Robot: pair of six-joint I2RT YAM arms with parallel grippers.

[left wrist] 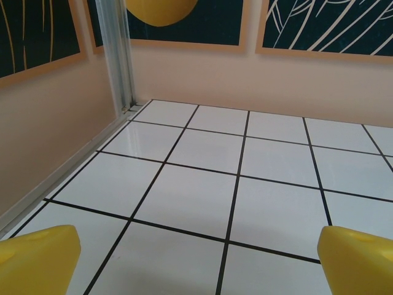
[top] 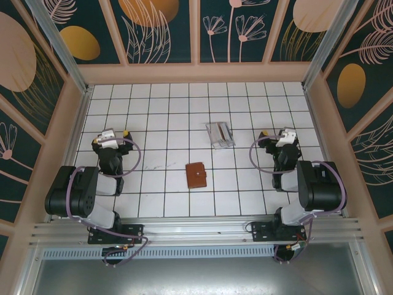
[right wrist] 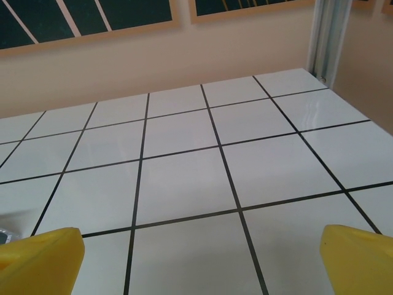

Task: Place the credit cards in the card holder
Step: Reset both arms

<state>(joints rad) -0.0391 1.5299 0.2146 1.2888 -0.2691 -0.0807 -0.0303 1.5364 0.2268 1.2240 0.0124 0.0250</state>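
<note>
- Card holder (top: 196,176), reddish-brown, lies flat on the white tiled table (top: 166,110), centred between 2 arms.
- Left gripper (top: 112,136): fingers spread wide, holding nothing.
- Right gripper (top: 279,134): likewise spread, empty.
- Clear case (top: 220,134): behind holder, apart; contents indistinct.

Bright, even light comes down from above. The white tiled floor (left wrist: 153,138) is shiny, with a pale patch of glare near the metal post (left wrist: 120,55) (the right wrist view has one too). Shadows are small and soft. Everything looks sharp.
</note>
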